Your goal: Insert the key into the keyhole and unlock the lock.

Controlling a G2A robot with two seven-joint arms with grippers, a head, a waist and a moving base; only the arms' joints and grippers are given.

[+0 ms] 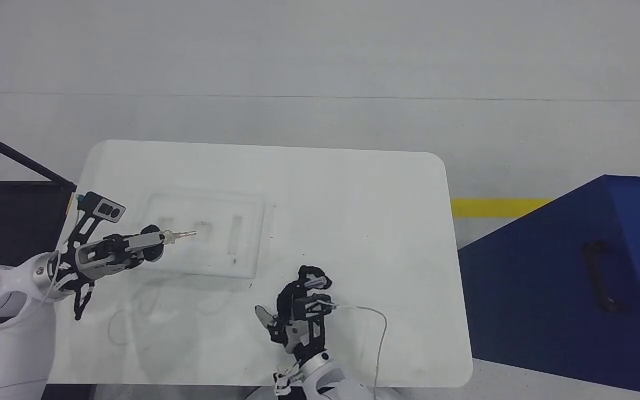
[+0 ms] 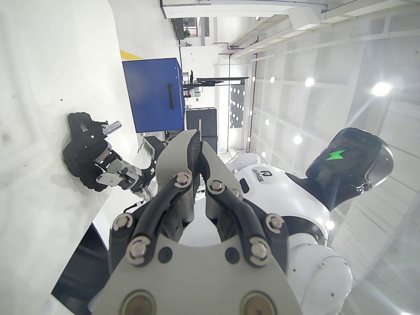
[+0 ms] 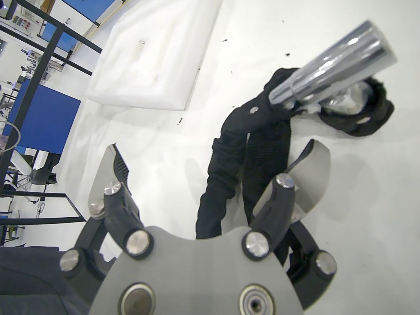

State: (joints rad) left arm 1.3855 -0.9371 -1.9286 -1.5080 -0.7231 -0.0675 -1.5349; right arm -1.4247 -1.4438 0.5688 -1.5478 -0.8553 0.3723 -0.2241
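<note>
The left jaws were pressed shut on the key (image 2: 199,131), whose thin blade stuck out past their tips. They held it above the bench (image 1: 380,200) near its left edge, with the blade's point over the white foam tray (image 1: 250,240). The right jaws stood wide open, low over the bench by the edge nearest the robot. A black band of the lock (image 3: 229,152) lay between them against one side, apparently not clamped. The lock rested on the bench there, its silver cylinder (image 3: 328,70) tilted up off the surface; the keyhole itself could not be made out. Key and lock were well apart. As I judged it, picking up the key was done, while steadying the lock, bringing the key across, inserting it and turning it were all left to do.
</note>
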